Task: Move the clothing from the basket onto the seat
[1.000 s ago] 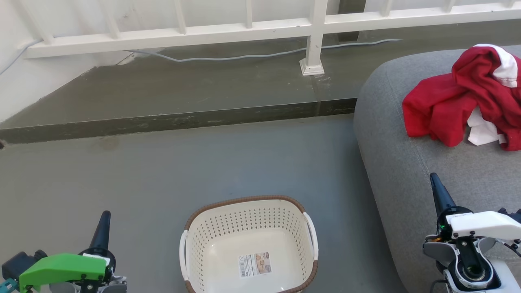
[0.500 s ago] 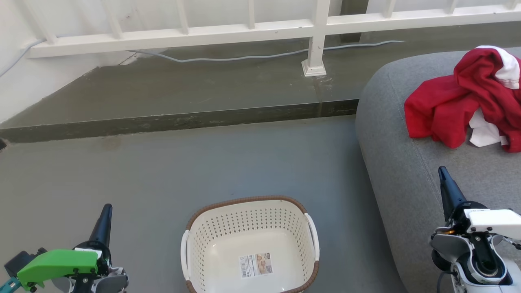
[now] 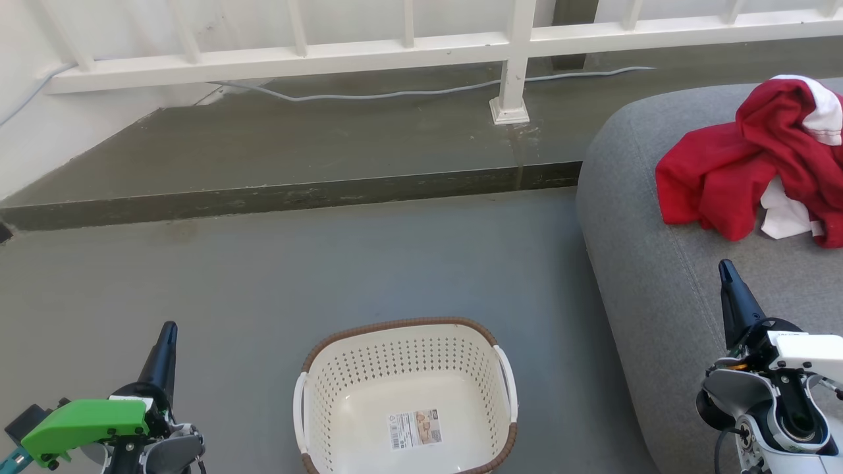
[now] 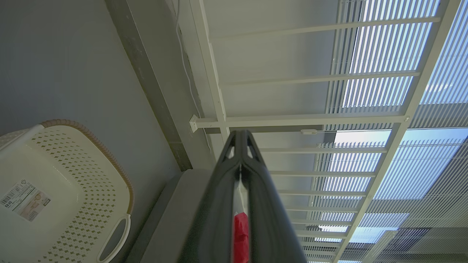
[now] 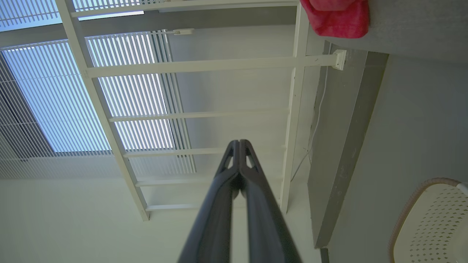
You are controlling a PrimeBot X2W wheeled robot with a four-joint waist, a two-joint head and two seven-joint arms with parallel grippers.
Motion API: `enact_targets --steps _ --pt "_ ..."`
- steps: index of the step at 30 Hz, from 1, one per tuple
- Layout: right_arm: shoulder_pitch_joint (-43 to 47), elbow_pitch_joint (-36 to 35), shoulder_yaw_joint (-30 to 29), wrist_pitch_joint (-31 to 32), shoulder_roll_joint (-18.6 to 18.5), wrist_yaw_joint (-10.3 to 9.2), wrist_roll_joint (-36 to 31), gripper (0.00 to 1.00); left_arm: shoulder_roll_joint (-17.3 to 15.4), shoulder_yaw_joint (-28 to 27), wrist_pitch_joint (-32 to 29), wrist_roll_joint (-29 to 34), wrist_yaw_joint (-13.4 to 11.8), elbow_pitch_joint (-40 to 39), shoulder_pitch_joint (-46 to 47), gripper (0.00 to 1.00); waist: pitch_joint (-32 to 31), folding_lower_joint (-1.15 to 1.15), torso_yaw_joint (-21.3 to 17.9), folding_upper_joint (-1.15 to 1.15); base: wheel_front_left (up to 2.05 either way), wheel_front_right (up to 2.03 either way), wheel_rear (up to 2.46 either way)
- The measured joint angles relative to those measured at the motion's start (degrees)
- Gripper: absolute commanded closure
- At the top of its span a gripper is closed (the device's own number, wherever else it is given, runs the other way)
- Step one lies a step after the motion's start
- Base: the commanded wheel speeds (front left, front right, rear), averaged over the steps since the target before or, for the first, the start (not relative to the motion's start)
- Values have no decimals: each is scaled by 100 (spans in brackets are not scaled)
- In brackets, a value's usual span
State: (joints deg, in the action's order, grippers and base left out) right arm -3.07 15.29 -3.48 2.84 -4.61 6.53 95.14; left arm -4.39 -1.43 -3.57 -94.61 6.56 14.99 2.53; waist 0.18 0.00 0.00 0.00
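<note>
Clothing (image 3: 724,174) lies in a crumpled red heap with white panels on the far right part of the seat (image 3: 658,283), well back from the seat's rounded left edge. Its right side runs out of the head view, so I cannot tell how it sits there. The basket (image 3: 395,324) stands on the grey floor (image 3: 329,263), near and in the middle, just left of the seat. Nothing is in it but the label sticker (image 3: 413,429) on its bottom. By that, the moving looks finished, and the step in hand is to come to rest cleanly. The left gripper (image 3: 166,342) hangs near left, beside the basket but apart from it, fingers clenched together and holding nothing. The right gripper (image 3: 732,293) hangs over the near part of the seat, well apart from the heap, likewise pinched closed and empty. Each wrist view shows its own two fingers pressed tip to tip. In the left wrist view a red sliver shows through the slit between the fingers; I take it for the heap on the seat beyond, not cloth caught in the grip. To end well, look once into the basket's corners for a stray piece. Keep the right arm low and away from the heap so no fold is dragged toward the edge. Keep the left arm clear of the basket's rim and handle so it is not tipped or shoved.
</note>
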Motion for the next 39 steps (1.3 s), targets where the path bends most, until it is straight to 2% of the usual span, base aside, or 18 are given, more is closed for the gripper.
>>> enact_targets --steps 39 --pt "-2 56 -18 8 0 2 0 100 5 -12 -42 0 8 89 19 100 -3 0 0 0 0 0 0"
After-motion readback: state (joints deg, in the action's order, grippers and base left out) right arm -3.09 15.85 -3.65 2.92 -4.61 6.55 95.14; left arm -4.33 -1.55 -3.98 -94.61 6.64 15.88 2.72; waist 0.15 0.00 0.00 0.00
